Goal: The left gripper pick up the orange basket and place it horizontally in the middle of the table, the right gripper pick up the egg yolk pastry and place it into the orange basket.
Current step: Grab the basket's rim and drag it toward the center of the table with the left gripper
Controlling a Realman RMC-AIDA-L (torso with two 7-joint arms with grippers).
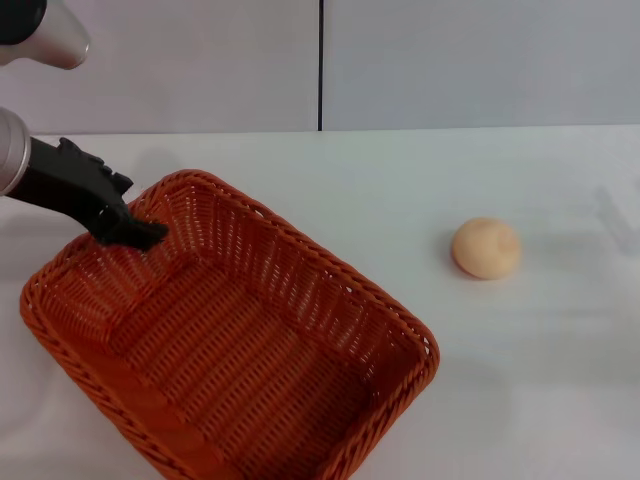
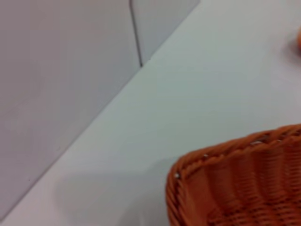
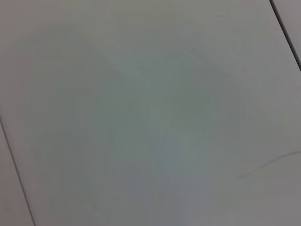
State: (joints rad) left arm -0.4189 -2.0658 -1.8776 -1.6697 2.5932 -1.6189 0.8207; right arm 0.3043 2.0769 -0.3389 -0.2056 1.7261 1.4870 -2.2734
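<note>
Orange-red woven wicker forms the orange basket (image 1: 230, 340), rectangular, with a braided rim and sloping openwork sides; nothing lies inside it. It sits skewed on the left half of the smooth white worktop (image 1: 420, 180), its near corner cut off by the frame edge. The left claw (image 1: 135, 232), black and narrow-fingered on a silver-grey arm, is at the basket's far left rim, its tips over the braid; whether it is clamped on the rim cannot be told. The egg yolk pastry (image 1: 486, 248), a matte peach-beige ball, rests on the worktop well apart from the basket, to its right. The right claw is out of sight.
</note>
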